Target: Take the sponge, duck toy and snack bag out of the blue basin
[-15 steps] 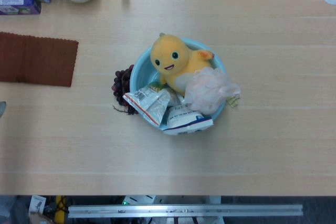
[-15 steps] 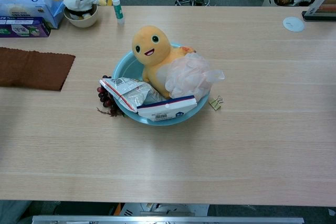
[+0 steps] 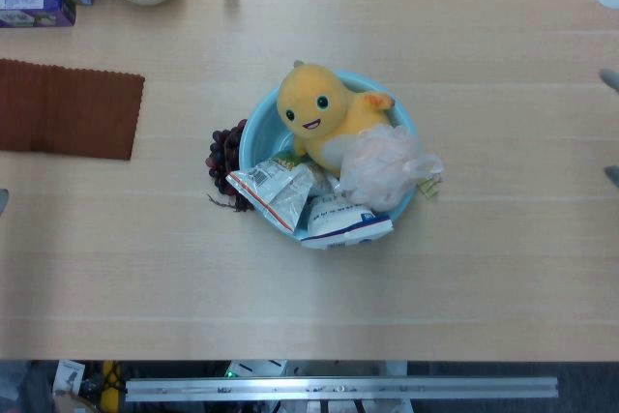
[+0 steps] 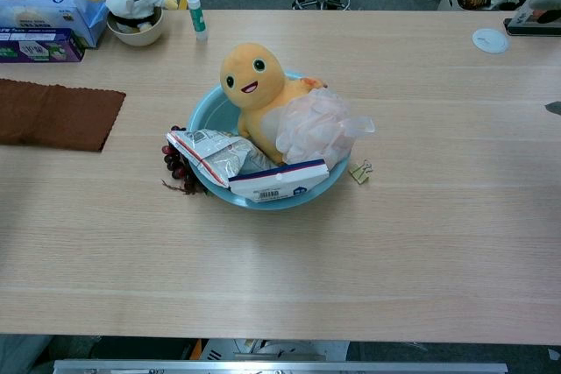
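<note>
Blue basin [image 3: 253, 132] is not yet emptied; the right hand [image 3: 609, 79] is barely seen, its fingers' state untellable; the pink sponge [image 3: 382, 166] should be reached first.

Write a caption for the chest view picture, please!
A duck toy, sponge and snack bags fill a blue basin.
</note>
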Controlling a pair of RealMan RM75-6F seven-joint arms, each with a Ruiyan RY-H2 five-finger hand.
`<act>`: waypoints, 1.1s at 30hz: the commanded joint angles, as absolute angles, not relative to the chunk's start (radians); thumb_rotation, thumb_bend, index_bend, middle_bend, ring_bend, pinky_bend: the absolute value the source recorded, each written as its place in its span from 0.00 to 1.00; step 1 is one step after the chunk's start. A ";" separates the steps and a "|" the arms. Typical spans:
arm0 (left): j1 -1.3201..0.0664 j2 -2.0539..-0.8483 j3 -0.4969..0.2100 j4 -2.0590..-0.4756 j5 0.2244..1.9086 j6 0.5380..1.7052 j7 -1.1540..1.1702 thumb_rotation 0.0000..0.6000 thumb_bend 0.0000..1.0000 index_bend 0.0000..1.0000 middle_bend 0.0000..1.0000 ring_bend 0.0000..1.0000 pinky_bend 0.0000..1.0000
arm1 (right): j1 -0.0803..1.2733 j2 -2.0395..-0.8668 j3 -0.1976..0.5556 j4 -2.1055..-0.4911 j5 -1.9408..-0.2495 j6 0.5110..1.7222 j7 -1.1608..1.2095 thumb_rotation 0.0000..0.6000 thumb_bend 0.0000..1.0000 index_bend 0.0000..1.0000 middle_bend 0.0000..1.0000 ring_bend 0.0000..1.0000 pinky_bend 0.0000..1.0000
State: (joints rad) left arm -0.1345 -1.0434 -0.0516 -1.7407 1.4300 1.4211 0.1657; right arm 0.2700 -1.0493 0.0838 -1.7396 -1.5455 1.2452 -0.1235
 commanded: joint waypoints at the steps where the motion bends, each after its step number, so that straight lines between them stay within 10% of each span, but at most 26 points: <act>1: -0.130 -1.040 -0.050 -1.742 1.424 1.423 0.164 1.00 0.23 0.00 0.05 0.01 0.08 | 0.357 -1.066 0.103 -1.764 -1.583 1.153 -0.121 1.00 0.15 0.12 0.22 0.17 0.30; 16: -0.104 -1.014 -0.036 -1.737 1.402 1.424 0.125 1.00 0.23 0.00 0.05 0.01 0.08 | 0.623 -1.271 0.126 -1.742 -1.544 0.845 -0.204 1.00 0.15 0.12 0.22 0.17 0.30; 33: -0.095 -0.997 -0.029 -1.726 1.404 1.413 0.070 1.00 0.23 0.00 0.05 0.01 0.08 | 0.740 -1.466 0.123 -1.639 -1.367 0.765 -0.434 1.00 0.19 0.17 0.30 0.20 0.38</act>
